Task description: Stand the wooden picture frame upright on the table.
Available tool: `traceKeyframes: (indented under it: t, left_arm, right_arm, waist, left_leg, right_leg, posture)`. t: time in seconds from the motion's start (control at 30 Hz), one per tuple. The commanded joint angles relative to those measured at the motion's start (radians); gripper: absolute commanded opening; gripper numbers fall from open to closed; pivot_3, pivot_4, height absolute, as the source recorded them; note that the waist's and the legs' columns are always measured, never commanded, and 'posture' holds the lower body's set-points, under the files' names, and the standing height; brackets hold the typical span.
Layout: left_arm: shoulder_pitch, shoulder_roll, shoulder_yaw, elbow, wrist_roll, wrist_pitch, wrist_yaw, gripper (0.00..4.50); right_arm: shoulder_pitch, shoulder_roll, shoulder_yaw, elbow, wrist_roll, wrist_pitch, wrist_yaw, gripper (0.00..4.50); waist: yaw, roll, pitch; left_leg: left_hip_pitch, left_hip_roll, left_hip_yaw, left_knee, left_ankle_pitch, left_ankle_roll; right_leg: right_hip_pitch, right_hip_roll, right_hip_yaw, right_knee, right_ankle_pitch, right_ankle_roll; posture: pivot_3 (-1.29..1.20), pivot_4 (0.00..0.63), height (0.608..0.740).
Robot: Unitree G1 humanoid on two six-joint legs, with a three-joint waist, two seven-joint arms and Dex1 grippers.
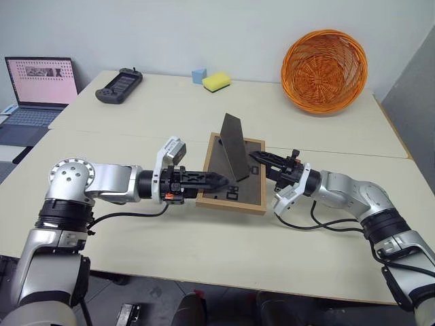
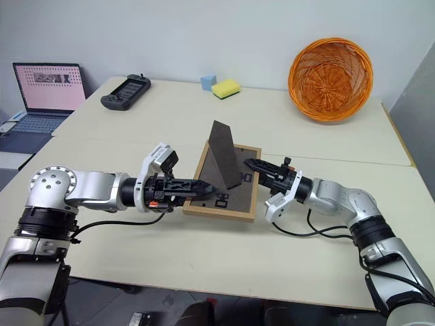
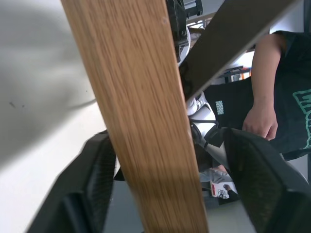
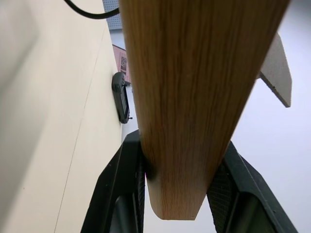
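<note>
Left gripper (image 1: 221,181) released astride wooden picture frame (image 1: 257,197) edge, right gripper (image 1: 255,157) clamping opposite edge, stand (image 1: 234,146) raised

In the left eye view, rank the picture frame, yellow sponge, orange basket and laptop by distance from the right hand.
1. Wooden picture frame, at the right hand.
2. Yellow sponge, far side, centre.
3. Orange basket, far right; close to the sponge's distance, hard to separate.
4. Laptop, far left.

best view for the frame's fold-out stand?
Right eye view: the stand rises whole from the wooden picture frame. Left eye matches. The wrist views give close wood edge plus a sliver of the stand.
</note>
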Motion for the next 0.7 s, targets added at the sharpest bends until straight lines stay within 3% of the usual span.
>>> traceKeyframes:
  t: [0.03,0.13,0.27,0.43,0.6,0.7]
  left_arm:
    - [-0.015,0.023,0.009,-0.025,-0.010,-0.009,-0.014,4.06]
    - [0.006,0.069,0.082,-0.100,0.094,-0.035,-0.069,4.06]
    - [0.054,0.156,0.204,-0.262,0.382,-0.188,-0.351,4.06]
    - [0.159,0.234,0.241,-0.450,0.644,-0.390,-0.621,4.06]
    - [0.264,0.254,0.279,-0.599,0.786,-0.524,-0.741,4.06]
    - [0.321,0.252,0.297,-0.675,0.840,-0.576,-0.764,4.06]
  right_arm:
    - [-0.016,-0.003,-0.019,-0.021,0.041,0.000,-0.010,1.45]
    - [-0.016,-0.004,-0.016,-0.014,0.043,-0.003,-0.006,1.45]
    - [-0.016,-0.005,-0.025,0.007,0.110,0.001,0.046,1.45]
    - [-0.015,0.001,-0.032,0.040,0.281,0.025,0.183,1.45]
    - [-0.005,0.050,-0.042,0.037,0.617,0.218,0.494,1.45]
    - [0.010,0.109,-0.083,-0.049,0.870,0.493,0.693,1.45]
  waist:
    - [0.000,0.000,0.000]
    - [-0.002,0.000,0.000]
    - [-0.009,0.000,0.000]
    - [-0.011,0.000,0.000]
    - [-0.012,0.000,0.000]
    - [-0.014,0.000,0.000]
  left_leg:
    - [0.000,0.000,0.000,0.000,0.000,0.000]
    - [0.000,0.000,0.000,0.000,0.000,0.000]
    - [0.000,0.001,0.000,0.000,0.000,0.000]
    - [0.001,0.001,0.002,-0.001,0.000,0.000]
    - [0.001,0.002,0.002,-0.001,-0.001,0.001]
    - [0.001,0.003,0.002,-0.001,-0.002,0.003]
  right_leg:
    - [0.000,0.000,0.000,0.000,0.000,0.000]
    - [0.000,0.000,0.000,0.000,0.000,0.000]
    - [0.000,0.001,0.000,0.000,0.000,0.000]
    - [0.001,0.000,0.000,-0.001,0.000,0.000]
    - [0.002,0.001,0.001,-0.002,0.000,0.000]
    - [0.002,0.001,0.001,-0.002,0.000,0.000]
  posture:
    - [0.00,0.150,0.740]
    - [0.00,0.150,0.740]
    - [0.00,0.150,0.740]
    - [0.00,0.150,0.740]
    - [0.00,0.150,0.740]
    - [0.00,0.150,0.740]
